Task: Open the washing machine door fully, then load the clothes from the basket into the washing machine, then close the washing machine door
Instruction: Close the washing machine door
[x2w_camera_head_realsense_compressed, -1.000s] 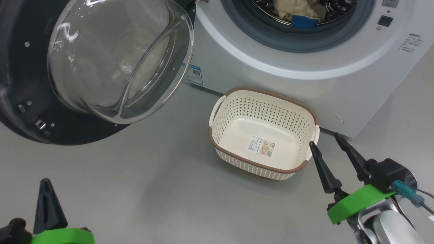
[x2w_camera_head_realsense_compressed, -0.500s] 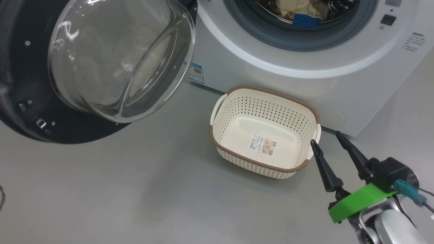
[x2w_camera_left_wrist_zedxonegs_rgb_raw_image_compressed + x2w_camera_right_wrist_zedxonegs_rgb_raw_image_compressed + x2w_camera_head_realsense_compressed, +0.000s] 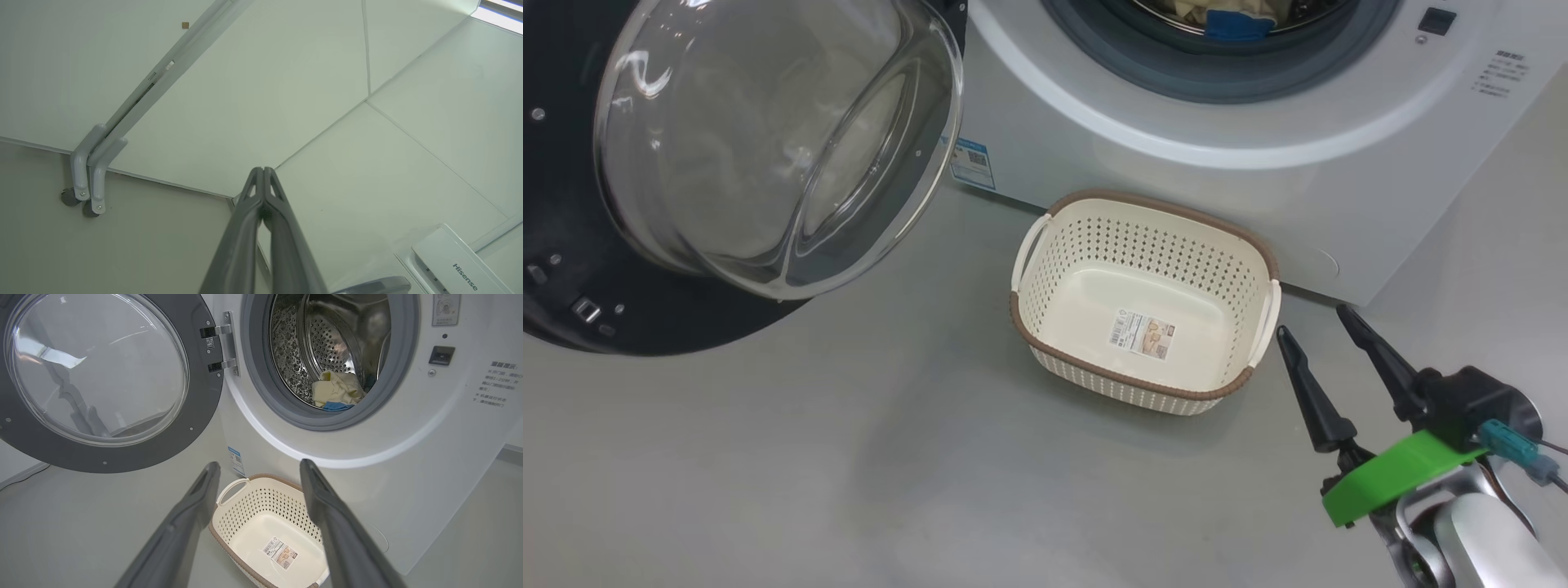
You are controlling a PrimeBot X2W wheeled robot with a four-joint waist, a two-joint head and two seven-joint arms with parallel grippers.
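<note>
The washing machine (image 3: 1176, 155) (image 3: 408, 457) stands with its door (image 3: 719, 163) (image 3: 98, 375) swung wide to the left. Cream-yellow and blue clothes (image 3: 337, 392) (image 3: 1229, 18) lie inside the steel drum. On the floor in front sits the cream basket (image 3: 1258, 253) (image 3: 241, 522), with just a label on its floor. My right gripper (image 3: 1319, 320) (image 3: 259, 465) hovers open and holds nothing, just right of the basket. In the left wrist view my left gripper (image 3: 263, 169) points roughly level at the walls, its fingers pressed together on nothing.
Grey floor (image 3: 849, 457) spreads out before the washer. A blue sticker (image 3: 970, 163) marks the washer's lower left corner. The left wrist view shows white wall panels, a grey bracket (image 3: 88, 171) and a white Hisense unit (image 3: 457, 265).
My left gripper has left the head view's lower left corner. The head camera has shifted a little, so washer and basket sit slightly higher and further left. The right gripper stays open.
</note>
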